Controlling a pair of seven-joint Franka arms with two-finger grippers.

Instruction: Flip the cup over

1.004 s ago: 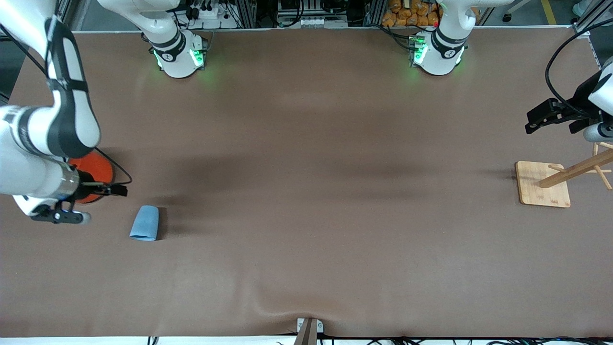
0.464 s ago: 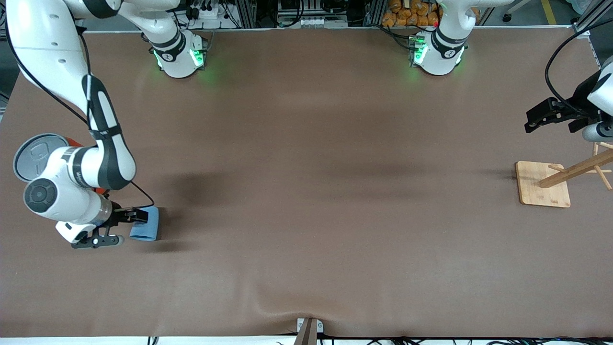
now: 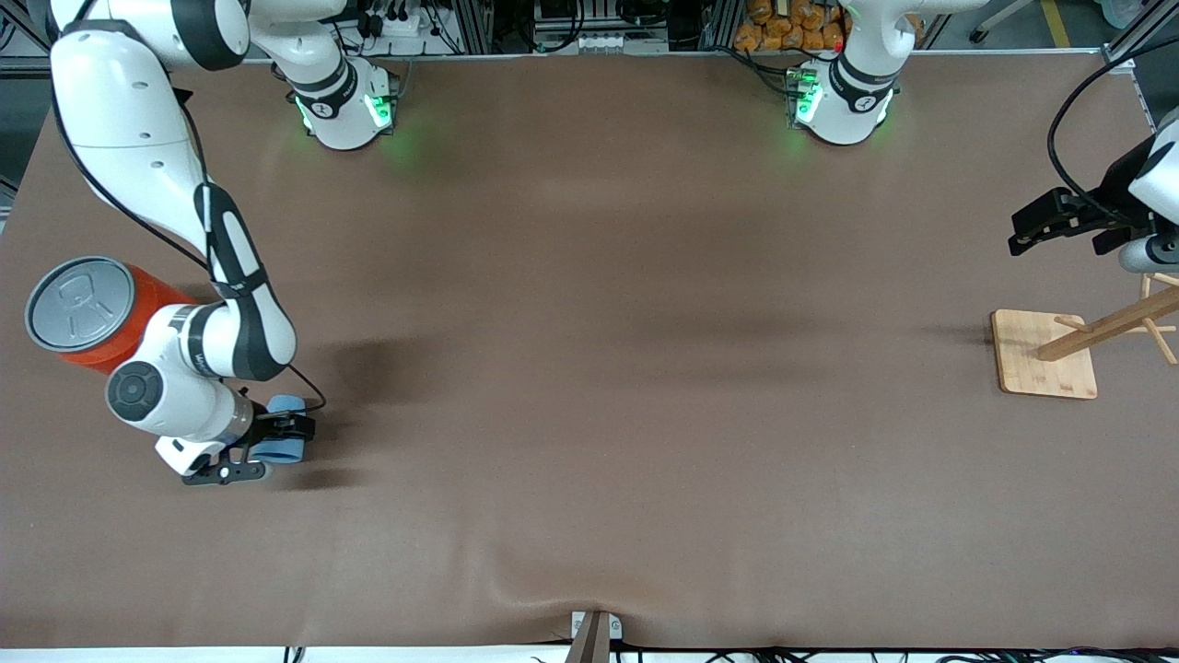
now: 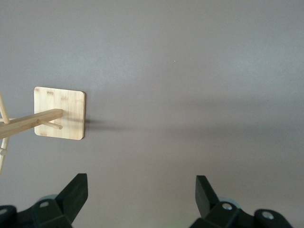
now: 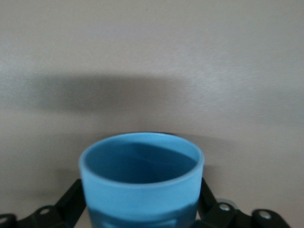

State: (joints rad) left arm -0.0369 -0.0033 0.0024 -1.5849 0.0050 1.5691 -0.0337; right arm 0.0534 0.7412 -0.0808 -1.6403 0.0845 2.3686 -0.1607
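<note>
A second ago the right tool (image 3: 281,435) was beside the orange can (image 3: 101,318), and the cup (image 3: 285,425) lay alone on the desk (image 3: 589,368). Now the right arm has come across and its tool is around the cup, low at the desk, one finger on each side of the blue wall. In the right wrist view the cup (image 5: 142,178) fills the space between the two fingers (image 5: 71,202). I cannot tell if the fingers already press the cup or only stand beside it. To my judgement the approach is finished or nearly so; the flip itself is not yet done.

The cup is small, light blue and matte, without a handle, and darker blue inside. It lies on its side near the right arm's end of the desk, nearer to the front camera than the orange can. Its open mouth shows toward the wrist camera, and the rim looks round and undamaged.

The left tool (image 3: 1045,226) waits in the air at the left arm's end of the desk, near the wooden stand (image 3: 1045,354), with its fingers spread wide and nothing between them.
</note>
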